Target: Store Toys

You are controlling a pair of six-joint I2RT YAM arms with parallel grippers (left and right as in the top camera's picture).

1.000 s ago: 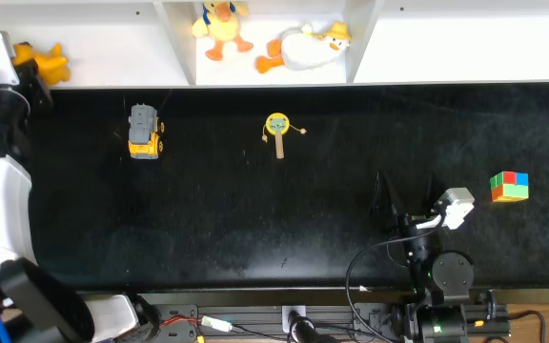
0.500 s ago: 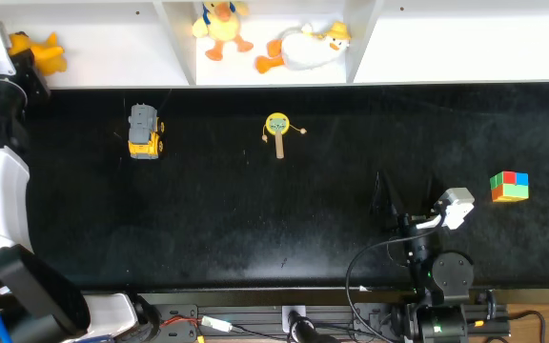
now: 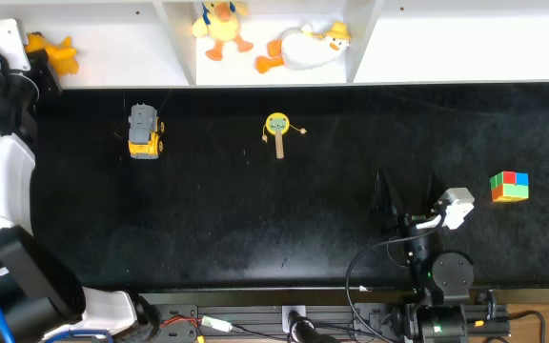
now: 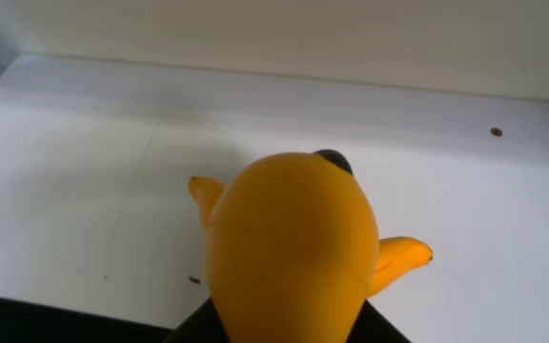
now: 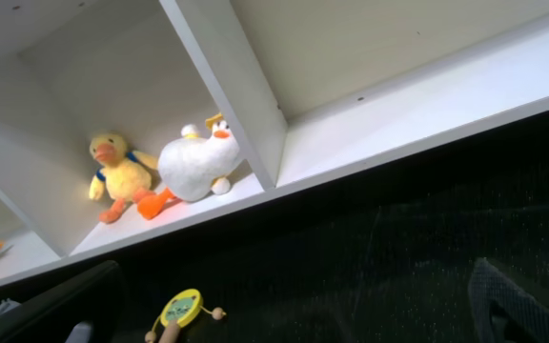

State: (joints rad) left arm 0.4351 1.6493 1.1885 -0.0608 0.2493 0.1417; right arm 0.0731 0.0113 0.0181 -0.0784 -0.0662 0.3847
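Orange plush toy (image 4: 289, 238) sits clamped in my left end effector (image 3: 36, 65), over the floor of the far-left compartment of the shelf (image 3: 112, 59). Right of it, a yellow duck (image 3: 221, 27) and a white goose (image 3: 303, 46) lie in the middle compartment. My right end effector (image 3: 403, 195) rests open, fingers spread, above the near-right part of the table (image 3: 255, 219).

Overhead looking down, left wrist close inside shelf (image 4: 84, 143), right wrist facing shelf
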